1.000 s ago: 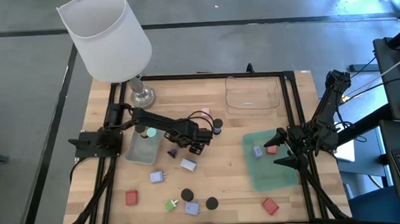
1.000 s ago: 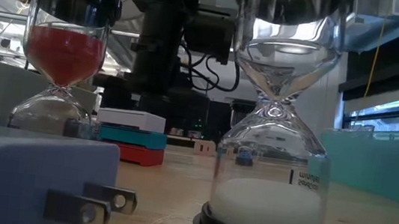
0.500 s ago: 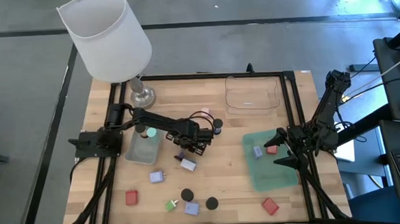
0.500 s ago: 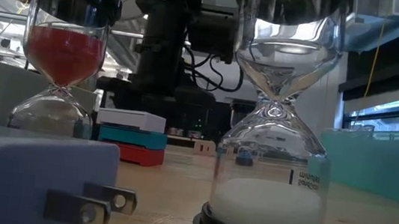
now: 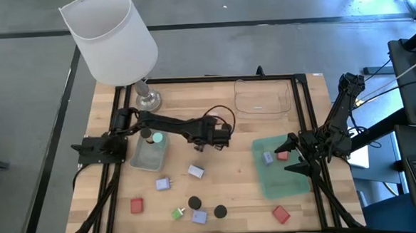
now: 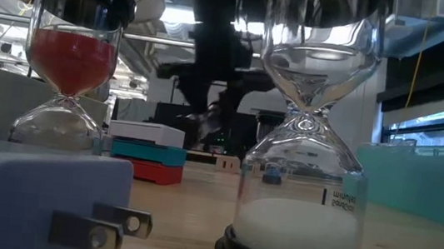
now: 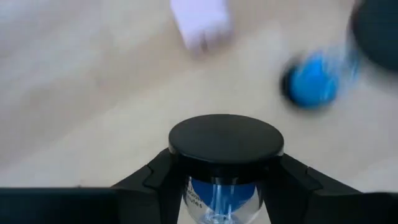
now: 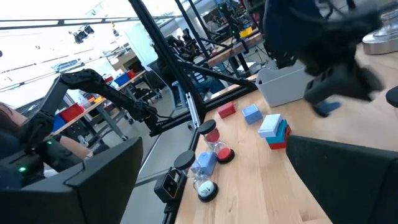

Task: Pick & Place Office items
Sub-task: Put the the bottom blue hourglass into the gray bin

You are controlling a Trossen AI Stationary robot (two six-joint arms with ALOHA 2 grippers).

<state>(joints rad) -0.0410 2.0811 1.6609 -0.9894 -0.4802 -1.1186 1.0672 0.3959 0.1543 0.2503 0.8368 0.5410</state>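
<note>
High view: wooden table (image 5: 226,183); grey floor (image 5: 259,3) around.

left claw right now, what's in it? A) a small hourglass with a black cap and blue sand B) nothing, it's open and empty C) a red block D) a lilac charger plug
A: the left wrist view shows the left claw shut on a small hourglass, its black cap on top and blue sand in the glass below; the high view puts that claw over the table's middle.
</note>
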